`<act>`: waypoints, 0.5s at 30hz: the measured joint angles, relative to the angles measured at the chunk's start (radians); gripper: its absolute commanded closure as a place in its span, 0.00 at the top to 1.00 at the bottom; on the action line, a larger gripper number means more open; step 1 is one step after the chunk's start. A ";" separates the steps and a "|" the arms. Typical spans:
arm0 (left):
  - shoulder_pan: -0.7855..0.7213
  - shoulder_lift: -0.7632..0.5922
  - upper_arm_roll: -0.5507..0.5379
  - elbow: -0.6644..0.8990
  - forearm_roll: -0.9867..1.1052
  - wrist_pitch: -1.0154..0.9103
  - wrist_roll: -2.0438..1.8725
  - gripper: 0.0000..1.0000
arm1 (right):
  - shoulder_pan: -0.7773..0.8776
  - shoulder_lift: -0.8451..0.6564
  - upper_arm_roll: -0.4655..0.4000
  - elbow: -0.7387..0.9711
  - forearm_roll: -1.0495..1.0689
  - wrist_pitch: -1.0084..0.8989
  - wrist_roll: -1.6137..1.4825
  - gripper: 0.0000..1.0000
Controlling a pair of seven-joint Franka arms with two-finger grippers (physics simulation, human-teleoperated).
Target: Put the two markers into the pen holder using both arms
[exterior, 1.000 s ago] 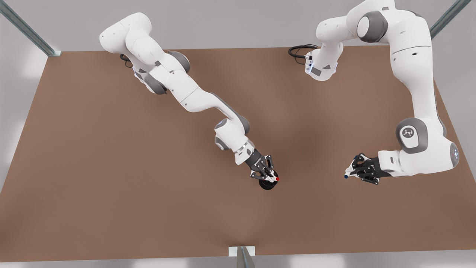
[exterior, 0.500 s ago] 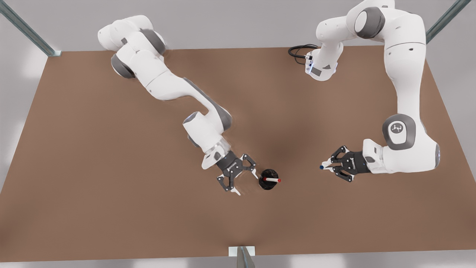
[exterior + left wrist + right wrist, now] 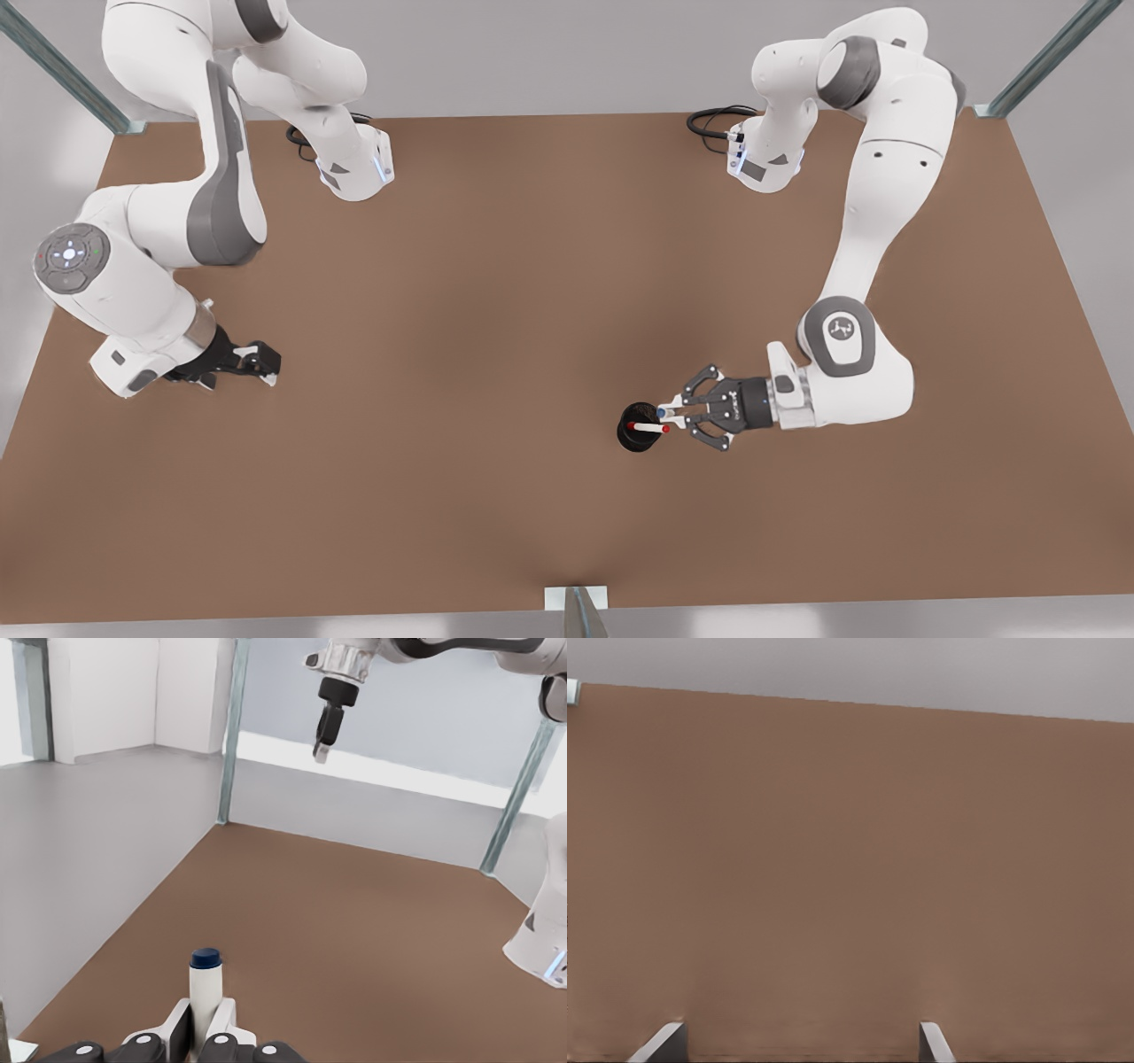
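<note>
Brown tabletop (image 3: 496, 310), grey walls behind. Your left gripper (image 3: 675, 415) is clamped on the white-barrelled marker with the dark blue cap (image 3: 205, 988), held in the air just off the 3 o'clock rim of the small black round pen holder (image 3: 636, 437). Red-tipped white marker (image 3: 648, 428) already stands in that cup. Your right gripper (image 3: 257, 363) waits at 9 o'clock, fingers (image 3: 933, 1042) spread wide, holding nothing.

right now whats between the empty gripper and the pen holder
Bare brown table between the open right gripper and the pen holder, as the front view shows.
</note>
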 measured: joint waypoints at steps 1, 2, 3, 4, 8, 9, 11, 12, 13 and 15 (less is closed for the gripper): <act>-0.010 0.008 0.001 -0.002 -0.018 0.026 0.026 0.21 | 0.005 -0.013 0.004 -0.028 0.001 -0.003 0.004 1.00; -0.021 0.018 0.002 -0.005 -0.040 0.050 0.054 0.21 | 0.009 -0.017 0.006 -0.038 0.001 -0.004 0.007 1.00; -0.032 0.029 0.002 -0.006 -0.057 0.074 0.080 0.21 | 0.011 -0.018 0.007 -0.039 0.002 -0.006 0.011 1.00; -0.040 0.038 0.002 -0.007 -0.070 0.095 0.105 0.21 | 0.013 -0.018 0.008 -0.038 0.002 -0.007 0.013 1.00; -0.051 0.052 0.003 -0.036 -0.117 0.150 0.193 0.21 | 0.011 -0.019 0.009 -0.037 0.003 -0.013 0.023 1.00; -0.052 0.053 0.003 -0.046 -0.126 0.159 0.212 0.21 | 0.010 -0.019 0.009 -0.037 0.003 -0.014 0.025 1.00; -0.052 0.052 0.002 -0.075 -0.140 0.173 0.247 0.21 | 0.007 -0.019 0.009 -0.037 0.004 -0.016 0.028 1.00; -0.051 0.051 0.002 -0.091 -0.145 0.178 0.264 0.21 | 0.005 -0.019 0.009 -0.038 0.004 -0.017 0.028 1.00; -0.051 0.049 0.001 -0.103 -0.149 0.182 0.280 0.21 | 0.003 -0.019 0.009 -0.038 0.004 -0.018 0.029 1.00; -0.051 0.047 -0.004 -0.119 -0.155 0.189 0.310 0.21 | 0.002 -0.019 0.009 -0.038 0.004 -0.019 0.029 1.00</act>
